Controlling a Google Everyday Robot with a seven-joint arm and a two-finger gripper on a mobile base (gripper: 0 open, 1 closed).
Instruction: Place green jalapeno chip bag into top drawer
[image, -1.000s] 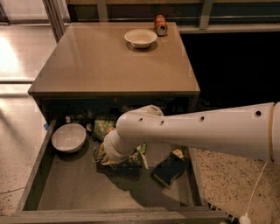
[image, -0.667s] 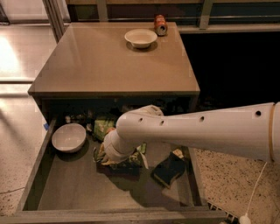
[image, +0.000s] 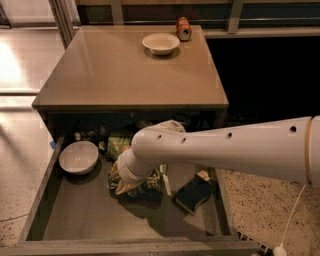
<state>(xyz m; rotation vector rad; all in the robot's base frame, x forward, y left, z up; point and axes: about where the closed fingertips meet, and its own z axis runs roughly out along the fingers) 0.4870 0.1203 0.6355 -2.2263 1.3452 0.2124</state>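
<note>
The top drawer (image: 90, 217) stands pulled out from under the table. My white arm reaches into it from the right. My gripper (image: 125, 184) is low in the middle of the drawer, right on the crumpled dark-green jalapeno chip bag (image: 152, 181), which lies on the drawer bottom. The wrist hides much of the bag. Whether the gripper holds the bag I cannot tell.
In the drawer are a white bowl (image: 78, 156) at the left, a lighter green bag (image: 118, 144) at the back and a dark sponge-like block (image: 194, 192) at the right. On the table top (image: 110, 70) stand another white bowl (image: 160, 43) and a can (image: 183, 28).
</note>
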